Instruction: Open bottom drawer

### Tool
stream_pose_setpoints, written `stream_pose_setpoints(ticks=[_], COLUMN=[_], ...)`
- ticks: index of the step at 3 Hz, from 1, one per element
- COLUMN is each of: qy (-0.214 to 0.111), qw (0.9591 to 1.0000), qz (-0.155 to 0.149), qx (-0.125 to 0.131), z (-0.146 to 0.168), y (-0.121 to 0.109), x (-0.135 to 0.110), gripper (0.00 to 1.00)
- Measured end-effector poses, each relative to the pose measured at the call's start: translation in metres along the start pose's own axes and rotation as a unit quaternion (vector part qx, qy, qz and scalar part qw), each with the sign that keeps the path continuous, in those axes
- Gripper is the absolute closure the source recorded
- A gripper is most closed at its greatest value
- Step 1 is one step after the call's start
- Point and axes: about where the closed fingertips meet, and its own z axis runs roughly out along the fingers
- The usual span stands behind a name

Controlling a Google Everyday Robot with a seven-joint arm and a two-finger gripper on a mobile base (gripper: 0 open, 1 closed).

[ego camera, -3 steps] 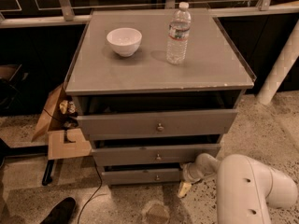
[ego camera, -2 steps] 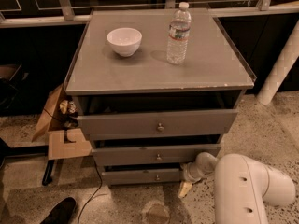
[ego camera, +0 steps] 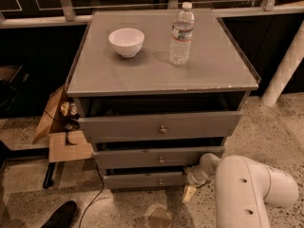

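Your pale gripper [ego camera: 190, 192], grip state impossible to tell, sits at the right end of the slim flat grey bottom drawer [ego camera: 137, 180], whose small round metal knob [ego camera: 160, 181] lies leftward along its horizontal front

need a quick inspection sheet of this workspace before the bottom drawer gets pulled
surface: grey cabinet top, carrying a white bowl and an upright water bottle
job's things: bottom drawer, lowest of three grey fronts, with a round knob at its centre; whether it is out at all cannot be told
clutter: open cardboard box on the floor left of the cabinet; black shoe at the lower edge
grippers: gripper low at the right end of the bottom drawer, right of the knob
cables: black cable trailing over the floor below the cabinet's left side
surroundings: speckled floor; white post at right
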Motion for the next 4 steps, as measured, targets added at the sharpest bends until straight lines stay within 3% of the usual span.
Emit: stream_pose_setpoints(ticks=[2,4], qy=[0.002,0.013], qw=[0.9996,0.9944], qz=[0.016,0.049], qx=[-0.024,-0.093], z=[-0.023,-0.044], y=[0.029,0.072], x=[0.006,0.021], gripper=[0.00,0.00])
